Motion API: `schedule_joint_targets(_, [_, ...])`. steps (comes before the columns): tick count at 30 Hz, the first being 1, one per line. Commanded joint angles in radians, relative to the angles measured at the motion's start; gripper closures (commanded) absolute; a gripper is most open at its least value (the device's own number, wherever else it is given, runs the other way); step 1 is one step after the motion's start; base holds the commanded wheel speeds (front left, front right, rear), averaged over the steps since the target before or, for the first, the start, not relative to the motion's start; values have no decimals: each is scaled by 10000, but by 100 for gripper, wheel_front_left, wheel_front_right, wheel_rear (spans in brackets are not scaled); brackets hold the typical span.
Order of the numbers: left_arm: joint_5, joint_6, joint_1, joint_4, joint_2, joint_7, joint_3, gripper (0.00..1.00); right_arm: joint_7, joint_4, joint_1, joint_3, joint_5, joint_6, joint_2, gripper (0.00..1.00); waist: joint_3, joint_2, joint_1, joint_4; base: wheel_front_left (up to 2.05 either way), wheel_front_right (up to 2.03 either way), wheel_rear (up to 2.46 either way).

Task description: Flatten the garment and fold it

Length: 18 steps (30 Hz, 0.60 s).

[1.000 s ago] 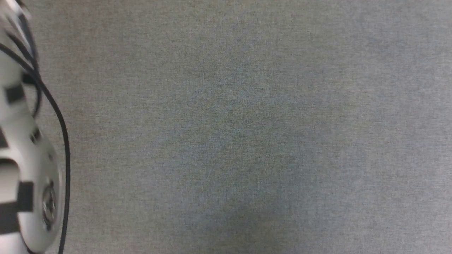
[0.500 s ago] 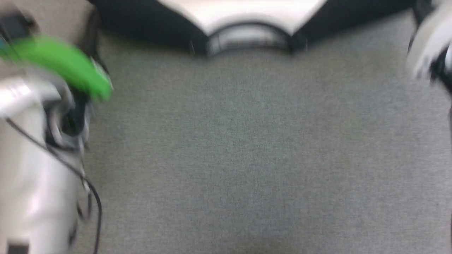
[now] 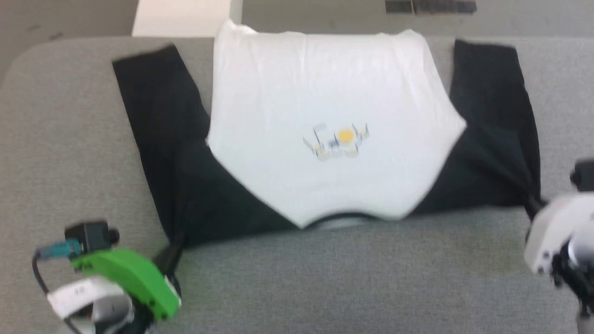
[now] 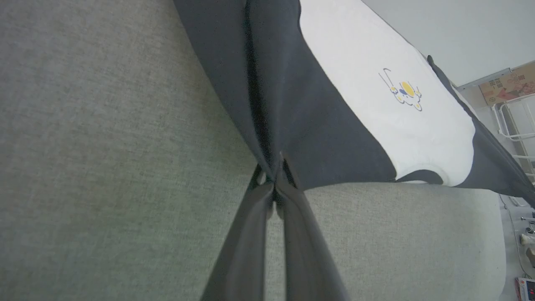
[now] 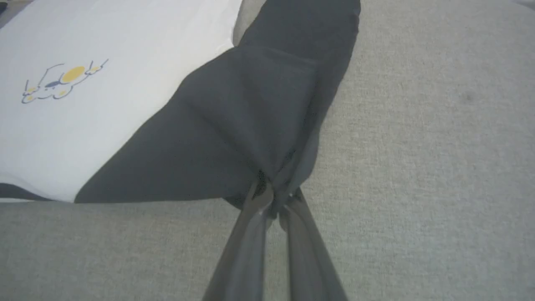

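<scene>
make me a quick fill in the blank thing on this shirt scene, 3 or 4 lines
1. The left gripper pinches a ____ corner of the T-shirt.
2. The right gripper is ____ on the opposite corner.
3. The cartoon print sits on the ____ chest panel.
4. The T-shirt lies spread on a ____ fabric surface.
Missing words: black; shut; white; grey.
</scene>
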State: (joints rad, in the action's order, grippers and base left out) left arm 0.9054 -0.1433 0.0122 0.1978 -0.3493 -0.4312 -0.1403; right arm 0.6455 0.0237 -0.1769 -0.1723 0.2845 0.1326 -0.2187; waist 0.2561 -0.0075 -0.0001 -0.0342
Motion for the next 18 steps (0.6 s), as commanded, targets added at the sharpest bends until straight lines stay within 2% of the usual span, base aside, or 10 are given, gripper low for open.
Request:
schedule_joint_targets(1, [73,-101,442,128,-113,-65,48,100,200,232,432,-226,-112,-19,155,100,-456,73,1,167,0,0,0])
schedule_joint_targets(11, [386,-336,2277,781,14,-40,74,100,1279,1815,2453,-1369,-390,-19,1286,100,-838,73,1,306,0,0,0])
schedule_joint_targets(18, [544,-343,2867,1498,-6,46,230,100,2011,3284,3302,-1931,-221,-19,1597,100,-993,73,1,394,0,0,0])
